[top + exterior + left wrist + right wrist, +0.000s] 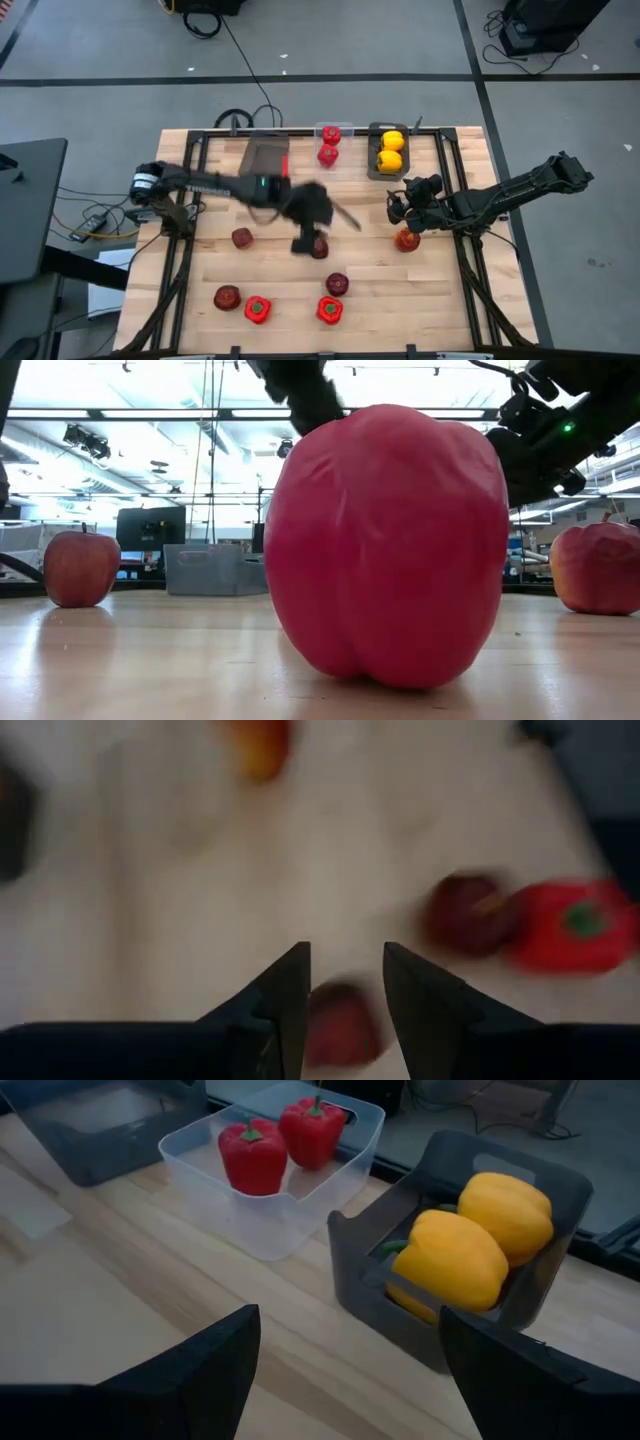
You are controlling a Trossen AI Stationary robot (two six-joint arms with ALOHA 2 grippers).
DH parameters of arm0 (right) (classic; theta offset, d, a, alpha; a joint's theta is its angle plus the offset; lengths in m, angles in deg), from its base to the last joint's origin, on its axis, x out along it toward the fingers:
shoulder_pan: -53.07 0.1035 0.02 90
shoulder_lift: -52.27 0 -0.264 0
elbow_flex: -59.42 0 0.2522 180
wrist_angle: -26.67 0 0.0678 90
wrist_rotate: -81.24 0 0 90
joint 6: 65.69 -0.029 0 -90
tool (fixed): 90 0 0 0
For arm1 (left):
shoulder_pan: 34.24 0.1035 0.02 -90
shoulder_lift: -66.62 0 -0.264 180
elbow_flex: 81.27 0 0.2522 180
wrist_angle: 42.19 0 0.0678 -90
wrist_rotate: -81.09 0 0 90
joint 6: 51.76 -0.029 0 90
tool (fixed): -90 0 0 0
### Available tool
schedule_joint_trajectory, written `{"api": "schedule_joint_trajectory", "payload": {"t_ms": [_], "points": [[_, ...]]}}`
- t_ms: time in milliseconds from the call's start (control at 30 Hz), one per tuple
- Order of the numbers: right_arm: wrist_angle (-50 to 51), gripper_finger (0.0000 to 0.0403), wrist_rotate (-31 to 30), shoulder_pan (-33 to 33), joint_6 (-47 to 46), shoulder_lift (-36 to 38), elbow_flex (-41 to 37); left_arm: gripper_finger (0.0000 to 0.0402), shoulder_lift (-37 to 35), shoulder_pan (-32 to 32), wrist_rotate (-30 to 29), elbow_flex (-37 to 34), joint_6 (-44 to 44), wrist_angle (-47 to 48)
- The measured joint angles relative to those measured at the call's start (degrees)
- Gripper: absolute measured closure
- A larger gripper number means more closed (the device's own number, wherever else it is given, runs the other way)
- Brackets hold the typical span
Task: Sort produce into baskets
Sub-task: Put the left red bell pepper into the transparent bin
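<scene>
Left gripper (345,1010) fingers slightly apart, moving high above a dark apple (338,1025) at mid-table, center of the high view; not clamped yet. Right gripper (345,1370) fingers wide apart, empty, hovering nr the yellow-pepper bin (455,1240), upper right. I'd drop lower, center on the widest part, then close gently. Apple's round, no long axis; stem dir can't tell.
</scene>
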Motion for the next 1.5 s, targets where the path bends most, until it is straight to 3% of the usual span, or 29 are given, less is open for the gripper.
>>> {"api": "schedule_joint_trajectory", "payload": {"t_ms": [167,300,433,667,800,1133,1500], "points": [[-1.19,0.0085,0.58,0.17,0.02,0.0,0.0,0.0269,0.62,-8.68,2.08,-9.19,8.67,-21.69],[-2.16,0.0085,0.76,0.43,0.02,0.0,0.0,0.0273,3.01,-12.56,-2.65,-12.05,16.82,-25.79],[-2.91,0.0085,1.39,0.69,0.43,0.0,0.0,0.0286,3.28,-13.92,-3.47,-11.86,22.21,-18.85],[-4.5,0.0085,1.27,0.66,2.95,-0.24,0.0,0.0316,1.57,-16.23,-3.42,-9.12,34.03,11.44],[-4.73,0.0085,1.41,0.68,3.7,-0.33,-0.01,0.0323,-0.33,-20.17,-3.78,-9.24,44.01,18.74],[-8.04,0.0085,4.49,0.73,9.56,-0.28,0.0,0.0301,-3.67,-33.25,-12.77,-9.29,83.31,20.53],[-8.15,0.0085,6.19,-0.39,13.57,-0.26,-0.02,0.0232,-3.69,-35.47,-15.02,-9.29,96.59,21.43]]}}
